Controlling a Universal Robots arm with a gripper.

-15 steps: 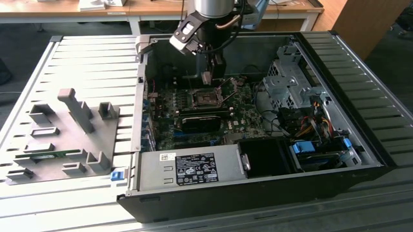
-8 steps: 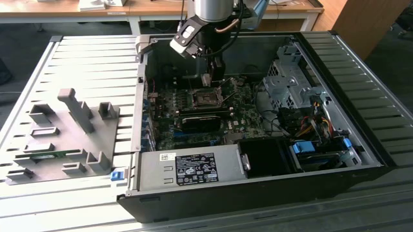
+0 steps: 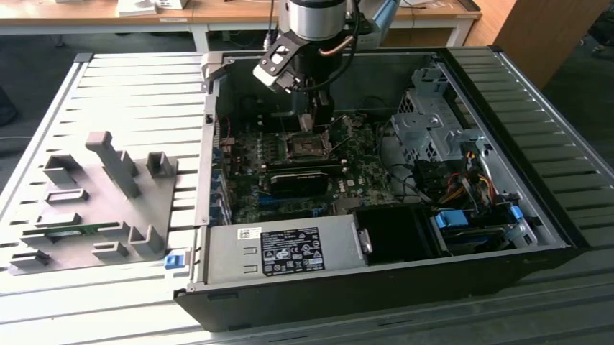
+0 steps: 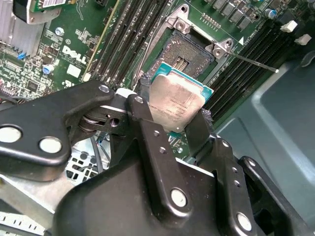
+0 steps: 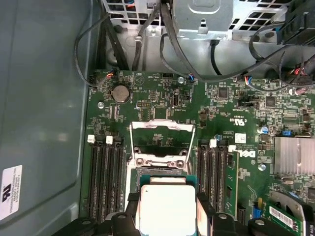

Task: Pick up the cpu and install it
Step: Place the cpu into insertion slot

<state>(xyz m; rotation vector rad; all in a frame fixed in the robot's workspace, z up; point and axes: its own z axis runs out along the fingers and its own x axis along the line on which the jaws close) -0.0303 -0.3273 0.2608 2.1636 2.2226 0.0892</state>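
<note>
Hanging over the open case (image 3: 384,284) in the exterior view, the claw (image 3: 317,121) reaches down just above the socket (image 3: 305,147). The case lies on its side on the slatted surface (image 3: 125,86), so the socket faces upward and the arm can come to it from above. A grey fixture (image 3: 96,208) rests on the surface, well apart from the socket, toward the exterior view's left.

In the second wrist view, the claw (image 4: 172,115) is closed on the cpu (image 4: 178,98). Its two black fingers (image 4: 147,130) press on opposite edges of the chip, which leaves the silvery top uncovered. The cpu hangs near the socket (image 4: 189,49) but is not seated in it.

In the first wrist view, the cpu (image 5: 166,209) sits level between the fingertips of the claw (image 5: 166,204), above the near part of the socket (image 5: 162,173). The load plate (image 5: 162,142) is folded back on the far side of the socket, I judge so that the chip can go in freely. Memory slots (image 5: 106,172) run along both sides of the socket.
</note>
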